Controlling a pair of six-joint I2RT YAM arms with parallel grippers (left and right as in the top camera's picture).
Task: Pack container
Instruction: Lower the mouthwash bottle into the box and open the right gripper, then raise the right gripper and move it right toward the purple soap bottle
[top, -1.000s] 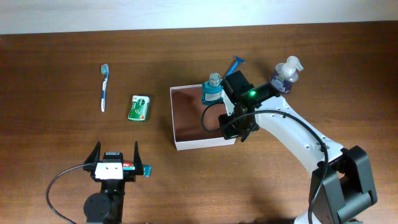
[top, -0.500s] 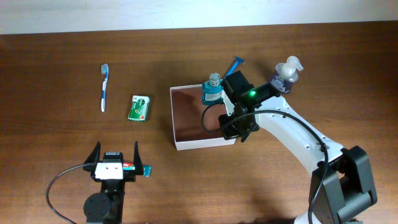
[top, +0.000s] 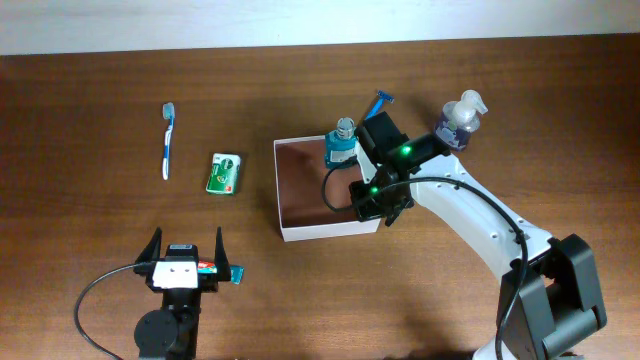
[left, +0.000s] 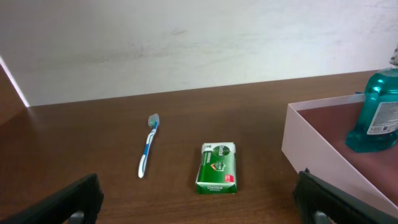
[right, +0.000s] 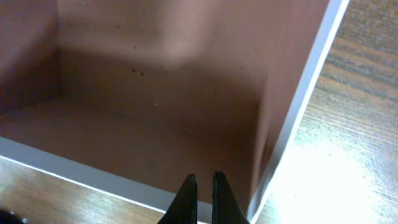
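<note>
The container (top: 298, 232) is a shallow square white box with a reddish-brown floor, at mid-table. A teal mouthwash bottle (top: 341, 146) stands upright in its far right corner. My right gripper (top: 378, 208) hangs over the container's near right corner. In the right wrist view its jaws (right: 203, 185) are shut with nothing between them, above the white wall (right: 297, 109) and brown floor (right: 149, 118). My left gripper (top: 186, 262) stands open at the front left, far from the container. The left wrist view shows its wide-apart gripper (left: 199, 211), the container (left: 311, 134) and the bottle (left: 376, 112).
A blue-and-white toothbrush (top: 167, 140) and a green flat packet (top: 224, 172) lie left of the container, the toothbrush (left: 148, 146) and packet (left: 217, 167) also in the left wrist view. A blue razor (top: 381, 100) and a purple pump bottle (top: 460, 120) stand behind it. A small tube (top: 225, 270) lies by my left gripper.
</note>
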